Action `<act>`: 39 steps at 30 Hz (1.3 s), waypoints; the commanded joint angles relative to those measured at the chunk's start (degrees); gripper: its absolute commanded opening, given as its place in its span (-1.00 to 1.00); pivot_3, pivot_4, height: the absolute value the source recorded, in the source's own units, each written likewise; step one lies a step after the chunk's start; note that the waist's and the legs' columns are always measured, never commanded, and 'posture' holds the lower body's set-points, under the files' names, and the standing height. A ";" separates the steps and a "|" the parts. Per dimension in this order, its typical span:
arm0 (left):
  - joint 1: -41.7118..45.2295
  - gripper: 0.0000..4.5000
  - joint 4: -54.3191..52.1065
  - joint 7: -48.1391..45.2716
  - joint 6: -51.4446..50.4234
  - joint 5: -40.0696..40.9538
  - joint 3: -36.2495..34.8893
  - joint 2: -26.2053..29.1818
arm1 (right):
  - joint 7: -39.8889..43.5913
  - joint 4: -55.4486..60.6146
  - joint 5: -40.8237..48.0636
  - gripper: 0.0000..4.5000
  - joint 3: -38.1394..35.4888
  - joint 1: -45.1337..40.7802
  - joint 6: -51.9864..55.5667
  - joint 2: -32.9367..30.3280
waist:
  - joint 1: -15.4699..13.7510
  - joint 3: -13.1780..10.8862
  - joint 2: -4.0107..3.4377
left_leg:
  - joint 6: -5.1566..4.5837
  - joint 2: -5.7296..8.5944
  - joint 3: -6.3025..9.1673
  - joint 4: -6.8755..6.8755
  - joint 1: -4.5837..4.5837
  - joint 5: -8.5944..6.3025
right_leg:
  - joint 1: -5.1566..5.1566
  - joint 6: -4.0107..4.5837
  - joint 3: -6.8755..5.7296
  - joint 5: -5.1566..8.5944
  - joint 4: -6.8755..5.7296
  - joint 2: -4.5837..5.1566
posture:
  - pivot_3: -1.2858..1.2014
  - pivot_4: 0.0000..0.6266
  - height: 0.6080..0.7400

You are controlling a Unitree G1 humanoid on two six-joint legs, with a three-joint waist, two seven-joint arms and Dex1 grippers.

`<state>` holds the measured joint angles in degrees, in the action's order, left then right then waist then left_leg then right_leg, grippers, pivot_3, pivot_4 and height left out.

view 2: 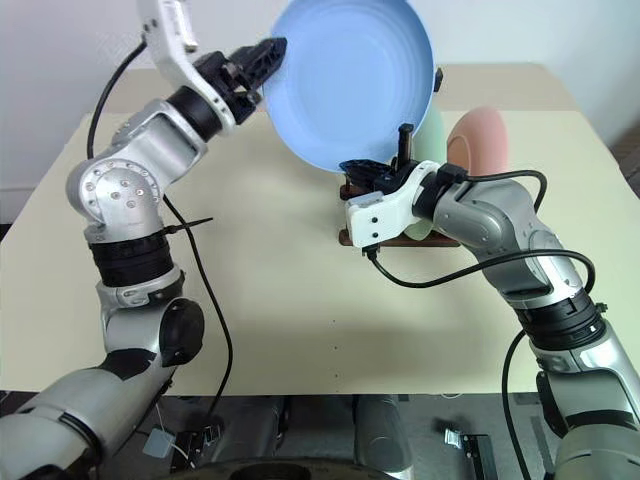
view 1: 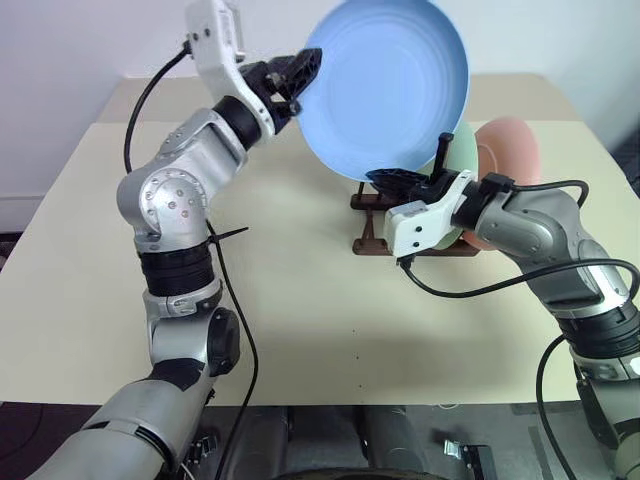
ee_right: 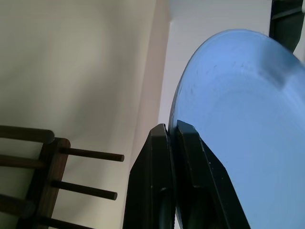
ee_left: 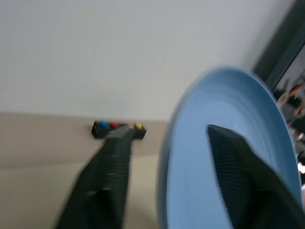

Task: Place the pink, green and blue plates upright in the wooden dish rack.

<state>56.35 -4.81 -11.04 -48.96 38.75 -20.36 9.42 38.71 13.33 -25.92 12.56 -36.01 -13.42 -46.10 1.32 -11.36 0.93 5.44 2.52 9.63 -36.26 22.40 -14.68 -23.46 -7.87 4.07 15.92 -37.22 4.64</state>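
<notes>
Holding: right gripper has its fingers pinched together on the lower rim of the blue plate; the right wrist view shows both fingers pressed close at the plate's edge.
Left gripper: fingers spread apart, one on each side of the blue plate's upper-left rim; in the left wrist view one finger lies against the plate's face and the other stands clear of it with bench showing between. No firm grip to be seen.
Blue plate: raised above the bench, tilted on edge, spanning from the left fingers at its upper rim to the right fingers at its lower rim.
Wooden dish rack: on the bench just behind and below the right fingers; dark pegs visible beside those fingers in the right wrist view.
Green plate: upright in the rack, just beyond the right fingers, mostly hidden by the blue plate.
Pink plate: upright in the rack behind the green one, farther from the right fingers.
Black box with coloured buttons: at the far edge of the bench, past the tip of the left gripper's free finger.
</notes>
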 commanded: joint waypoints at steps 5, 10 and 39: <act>-6.58 0.99 7.68 -4.33 13.97 -3.69 -6.27 10.51 | -1.65 1.21 2.91 -1.00 -3.97 -1.92 -2.69 0.68 | 0.32 0.02 -0.02 | 0.01 0.00 0.00 0.00 -0.02 0.00 | 0.01 0.01 0.01 -0.01 0.00 0.00 | 0.03 -0.52 1.00; -19.22 0.99 6.01 -16.55 19.38 -9.88 4.97 15.56 | -0.44 2.63 14.96 -1.00 -7.26 -5.54 3.60 6.88 | -0.15 0.03 -0.02 | 0.01 0.00 0.00 0.00 -0.01 0.00 | 0.02 0.03 0.01 -0.02 0.00 0.01 | 0.03 -0.52 1.00; -33.37 0.99 -0.70 -33.74 26.02 -19.18 24.66 17.13 | -26.87 18.60 85.12 -1.00 -24.74 -1.49 56.05 29.38 | -0.23 0.06 -0.09 | -0.20 -0.11 0.05 0.04 -0.04 -0.10 | -0.01 0.15 -0.01 -0.09 -0.08 -0.08 | 0.03 -0.52 1.00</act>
<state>22.73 -3.03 -44.60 -23.38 19.60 4.02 26.70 13.03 30.62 57.00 -10.18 -37.63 43.33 -17.20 1.10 -11.30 0.85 5.23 2.41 9.68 -36.22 22.37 -14.78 -23.46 -7.73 4.06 15.83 -37.30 4.56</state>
